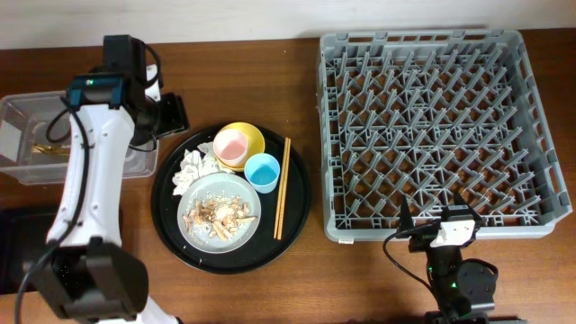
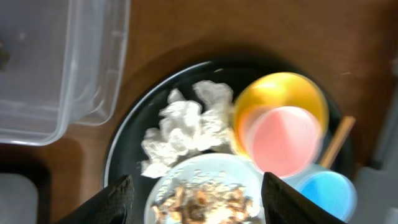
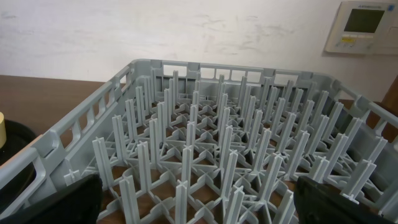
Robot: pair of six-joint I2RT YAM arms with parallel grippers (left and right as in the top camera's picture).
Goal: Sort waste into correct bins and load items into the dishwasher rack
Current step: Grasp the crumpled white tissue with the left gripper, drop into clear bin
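Hovering just off the upper-left rim of the round black tray, the left gripper has its fingers partly open, and its wrist view looks down on that side of the tray. On the tray's left part lies the crumpled white tissue, just beside the grey-white plate. The plate sits at the tray's near side and carries the crumbly food scraps. The yellow bowl stands at the tray's far side with the pink cup inside it. The light-blue cup is just beside the bowl, toward the tray's right. The wooden chopsticks lie along the tray's right side. Left of the tray, close to its rim, is the clear plastic box with a brown-gold wrapper inside. The flat black bin is also left of the tray, nearer the robot, partly hidden by the arm. Right of the tray stands the dishwasher rack. The right gripper sits at the rack's near edge, well right of the tray, with its fingers parted
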